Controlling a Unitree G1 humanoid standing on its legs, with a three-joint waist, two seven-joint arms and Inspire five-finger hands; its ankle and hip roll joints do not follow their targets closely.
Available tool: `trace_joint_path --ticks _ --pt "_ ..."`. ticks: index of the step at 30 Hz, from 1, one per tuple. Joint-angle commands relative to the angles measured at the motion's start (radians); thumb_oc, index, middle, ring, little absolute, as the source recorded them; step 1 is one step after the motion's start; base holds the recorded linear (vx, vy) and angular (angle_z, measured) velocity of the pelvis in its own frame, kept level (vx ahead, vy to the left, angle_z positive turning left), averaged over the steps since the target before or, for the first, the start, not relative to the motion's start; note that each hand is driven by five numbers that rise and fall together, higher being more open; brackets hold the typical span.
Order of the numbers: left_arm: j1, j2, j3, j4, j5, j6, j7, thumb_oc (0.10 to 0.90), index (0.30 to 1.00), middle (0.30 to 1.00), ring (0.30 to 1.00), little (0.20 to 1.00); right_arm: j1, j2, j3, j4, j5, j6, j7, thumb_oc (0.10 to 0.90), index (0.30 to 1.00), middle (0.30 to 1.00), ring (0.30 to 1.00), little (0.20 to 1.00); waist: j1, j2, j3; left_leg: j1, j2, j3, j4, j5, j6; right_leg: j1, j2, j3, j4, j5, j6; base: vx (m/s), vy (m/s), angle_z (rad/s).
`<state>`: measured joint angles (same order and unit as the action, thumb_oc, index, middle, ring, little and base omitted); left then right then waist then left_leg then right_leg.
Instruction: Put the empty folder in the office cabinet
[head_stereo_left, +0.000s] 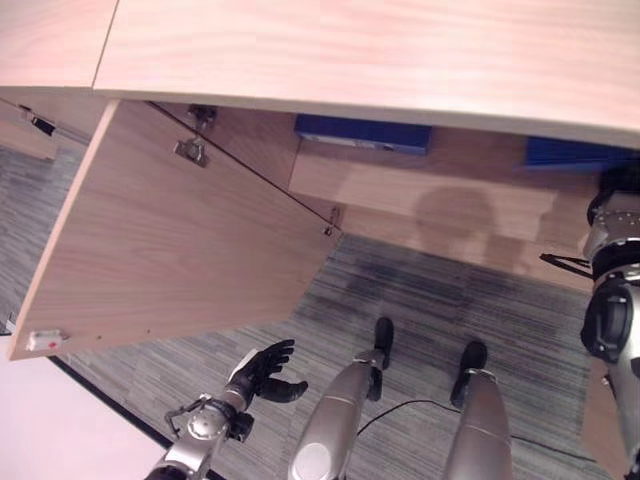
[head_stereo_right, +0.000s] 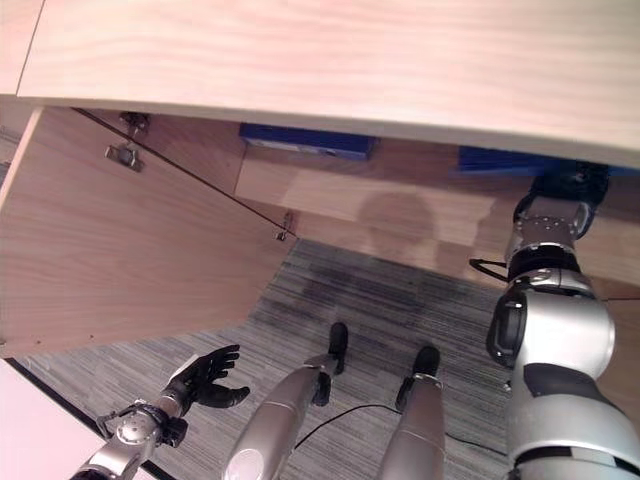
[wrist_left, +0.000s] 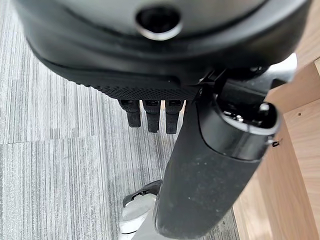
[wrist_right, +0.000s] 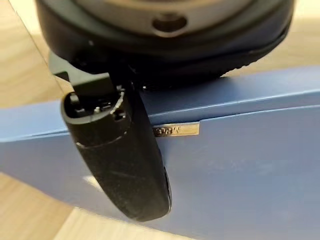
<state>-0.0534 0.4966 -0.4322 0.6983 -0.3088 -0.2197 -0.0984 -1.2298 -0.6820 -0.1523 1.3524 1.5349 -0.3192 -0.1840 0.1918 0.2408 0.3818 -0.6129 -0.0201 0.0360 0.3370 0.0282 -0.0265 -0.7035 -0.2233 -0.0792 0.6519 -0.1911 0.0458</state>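
A: Where is the right robot hand (head_stereo_right: 568, 186)?

B: Reached up into the light wood office cabinet (head_stereo_right: 380, 200), thumb laid flat on the face of the blue card folder (wrist_right: 240, 165). Whether its fingers clasp the folder, the views do not tell.

A: And the folder's axis?

B: It runs along the shelf, parallel to the cabinet's front edge, straight ahead of that hand; it looks already inside the compartment.

A: The left robot hand (head_stereo_left: 262, 372)?

B: Low over the grey striped carpet (head_stereo_left: 420, 290), fingers loosely spread, holding nothing, well apart from the folder.

A: Other contents?

B: A second blue folder (head_stereo_left: 362, 133) lies further left on the shelf, beside the open wooden door (head_stereo_left: 170, 240).
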Motion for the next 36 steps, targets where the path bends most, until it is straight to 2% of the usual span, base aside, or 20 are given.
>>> trace_joint_path --ticks 1,3,4,14,16,17,18,19,25,36 --pt "0.063 0.084 0.017 0.007 -0.042 -0.021 0.009 0.8 0.9 0.9 0.9 0.9 -0.123 -0.126 0.124 -0.045 -0.073 -0.01 0.031 0.8 0.9 0.9 0.9 0.9 0.0 0.013 -0.076 0.036 0.076 -0.07 0.112 -0.214 -0.079 0.056 0.049 0.088 0.027 -0.153 0.052 0.0 0.0 0.0" --pt "0.066 0.083 0.02 0.007 -0.047 -0.02 0.011 0.8 0.9 0.9 0.9 0.9 -0.132 -0.131 0.138 -0.035 -0.091 -0.002 0.021 0.8 0.9 0.9 0.9 0.9 -0.002 0.013 -0.075 0.037 0.076 -0.07 0.112 -0.214 -0.08 0.053 0.048 0.09 0.032 -0.154 0.051 0.0 0.0 0.0" --pt "0.071 0.083 0.024 0.008 -0.046 -0.024 0.023 0.8 0.9 0.9 0.9 0.9 -0.161 -0.135 0.168 -0.017 -0.143 0.009 -0.02 0.8 0.9 0.9 0.9 0.9 -0.005 0.009 -0.075 0.04 0.075 -0.069 0.109 -0.215 -0.079 0.053 0.05 0.095 0.034 -0.155 0.049 0.0 0.0 0.0" --pt "0.054 0.091 0.007 -0.011 -0.014 -0.023 0.081 0.8 0.9 0.9 0.9 0.9 -0.246 -0.124 0.224 0.075 -0.253 0.091 -0.146 0.8 0.9 0.9 0.9 0.9 -0.027 -0.008 -0.065 0.068 0.072 -0.068 0.091 -0.218 -0.077 0.068 0.059 0.093 0.033 -0.163 0.038 0.0 0.0 0.0" --pt "0.042 0.086 -0.013 0.003 0.017 -0.014 0.112 0.8 0.9 0.9 0.9 0.9 -0.264 -0.109 0.232 0.14 -0.306 0.155 -0.195 0.8 0.9 0.9 0.9 0.9 -0.032 -0.015 -0.064 0.086 0.073 -0.07 0.079 -0.217 -0.08 0.087 0.064 0.087 0.028 -0.162 0.037 0.0 -0.006 0.02" --pt "0.042 0.086 -0.013 0.003 0.017 -0.014 0.112 0.8 0.9 0.9 0.9 0.9 -0.264 -0.109 0.232 0.14 -0.306 0.155 -0.195 0.8 0.9 0.9 0.9 0.9 -0.032 -0.015 -0.064 0.086 0.073 -0.07 0.079 -0.217 -0.08 0.087 0.064 0.087 0.028 -0.162 0.037 0.0 -0.008 0.04" --pt "0.042 0.08 -0.014 0.012 0.025 -0.014 0.123 0.8 0.9 0.9 0.9 0.9 -0.268 -0.109 0.241 0.155 -0.336 0.182 -0.213 0.8 0.9 0.9 0.9 0.9 -0.034 -0.016 -0.061 0.098 0.074 -0.071 0.07 -0.215 -0.081 0.097 0.065 0.085 0.022 -0.16 0.036 -0.01 -0.02 0.03" --pt "0.032 0.063 -0.027 0.039 0.057 -0.007 0.145 0.8 0.9 0.9 0.9 0.9 -0.263 -0.115 0.249 0.216 -0.417 0.252 -0.258 0.8 0.9 0.9 0.9 0.9 -0.038 -0.021 -0.065 0.129 0.072 -0.073 0.038 -0.209 -0.084 0.133 0.066 0.079 -0.008 -0.157 0.037 0.0 0.0 0.0" --pt "0.017 0.019 -0.043 0.086 0.079 -0.006 0.168 0.8 0.9 0.9 0.9 0.9 -0.214 -0.148 0.256 0.293 -0.532 0.344 -0.303 0.8 0.9 0.9 0.9 0.9 -0.04 -0.021 -0.065 0.187 0.073 -0.085 -0.011 -0.191 -0.09 0.199 0.063 0.064 -0.049 -0.15 0.038 0.0 -0.005 0.01" --pt "0.002 -0.068 -0.051 0.184 0.096 -0.004 0.205 0.8 0.9 0.9 0.9 0.9 -0.063 -0.052 0.169 0.274 -0.542 0.327 -0.368 0.8 0.9 0.9 0.9 0.9 -0.048 -0.025 -0.067 0.251 0.084 -0.086 -0.076 -0.164 -0.092 0.27 0.068 0.055 -0.121 -0.121 0.042 0.0 0.001 0.0"
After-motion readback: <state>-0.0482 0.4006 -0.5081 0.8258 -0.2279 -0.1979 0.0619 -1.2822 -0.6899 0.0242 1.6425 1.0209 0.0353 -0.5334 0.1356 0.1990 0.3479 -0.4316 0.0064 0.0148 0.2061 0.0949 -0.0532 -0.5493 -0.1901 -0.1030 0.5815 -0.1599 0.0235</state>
